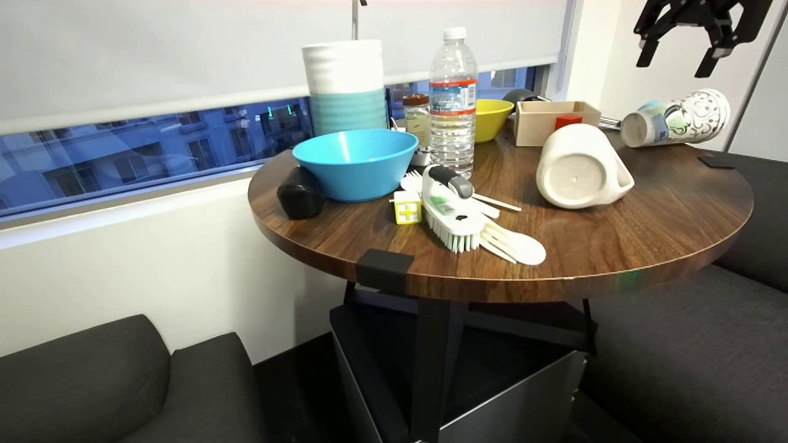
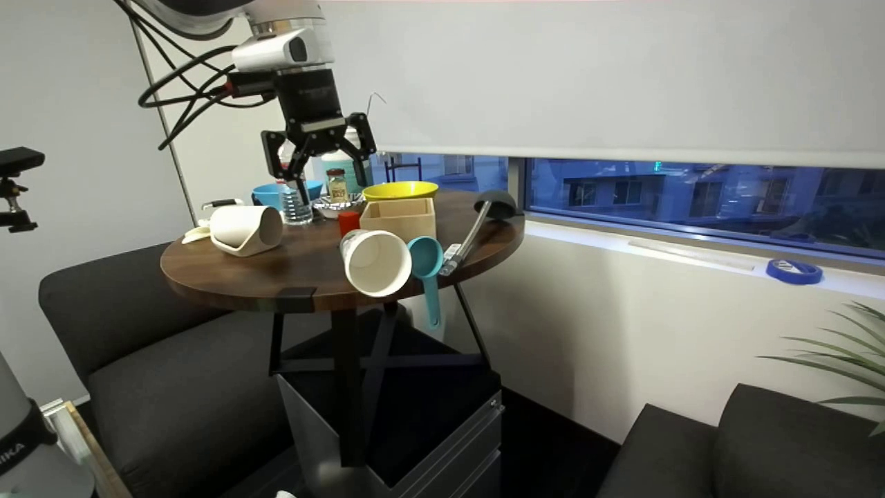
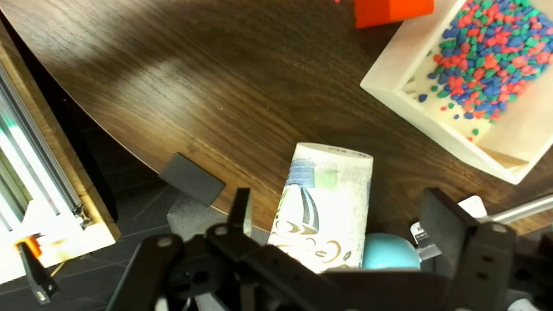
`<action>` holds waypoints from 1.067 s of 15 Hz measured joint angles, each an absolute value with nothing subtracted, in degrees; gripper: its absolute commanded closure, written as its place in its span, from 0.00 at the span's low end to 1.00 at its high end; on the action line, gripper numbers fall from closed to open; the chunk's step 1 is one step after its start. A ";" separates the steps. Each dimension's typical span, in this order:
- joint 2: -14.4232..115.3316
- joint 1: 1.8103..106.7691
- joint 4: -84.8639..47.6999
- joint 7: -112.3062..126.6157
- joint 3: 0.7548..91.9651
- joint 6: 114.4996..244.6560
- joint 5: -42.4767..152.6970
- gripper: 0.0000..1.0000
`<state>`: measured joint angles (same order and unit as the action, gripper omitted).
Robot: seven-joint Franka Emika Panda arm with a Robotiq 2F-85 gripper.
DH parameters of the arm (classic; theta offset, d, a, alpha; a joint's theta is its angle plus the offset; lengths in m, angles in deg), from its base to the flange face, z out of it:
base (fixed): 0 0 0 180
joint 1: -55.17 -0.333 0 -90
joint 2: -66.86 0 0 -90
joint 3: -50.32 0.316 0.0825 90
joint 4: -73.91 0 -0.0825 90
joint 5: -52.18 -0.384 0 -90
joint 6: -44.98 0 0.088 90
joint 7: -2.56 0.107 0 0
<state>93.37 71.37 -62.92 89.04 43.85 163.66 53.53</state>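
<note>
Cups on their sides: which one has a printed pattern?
The paper cup beside the teal scoop is printed; the mug looks plain white in both exterior views.

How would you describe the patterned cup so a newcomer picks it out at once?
Start at the round wooden table and find the open pale box on it. Beside that box, near the table's edge, a cup lies on its side. Unlike the plain white mug and teal scoop, it shows no handle and carries a printed scroll pattern.
</note>
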 measured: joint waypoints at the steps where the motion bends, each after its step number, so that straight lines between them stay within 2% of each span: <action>1: 93.37 71.82 -62.42 89.00 43.42 163.29 53.53 0.00; 16: 91.14 78.46 -60.93 104.18 39.50 155.89 52.84 0.00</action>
